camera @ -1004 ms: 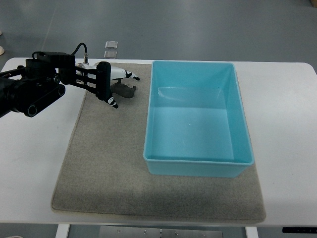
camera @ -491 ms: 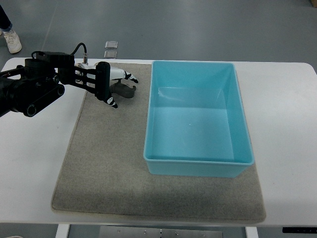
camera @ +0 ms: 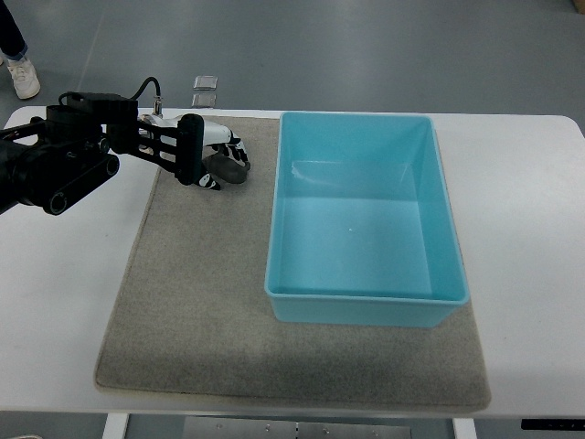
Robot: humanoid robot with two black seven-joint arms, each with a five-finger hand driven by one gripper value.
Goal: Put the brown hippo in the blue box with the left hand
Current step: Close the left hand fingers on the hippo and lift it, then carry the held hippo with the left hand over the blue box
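The left arm (camera: 50, 169) is matte black and bulky, built from rounded blocks with round recessed screw holes on its near face. A thin black cable (camera: 146, 87) loops up from its top and ends at a small silver plug. Black ribbed links run from the wrist to the left hand (camera: 206, 155). The hand has a black plate-like palm and a white back, and its fingers (camera: 239, 146) are white and black with dark tips. At the top left edge a person's white shoe (camera: 25, 78) and dark trouser leg show.
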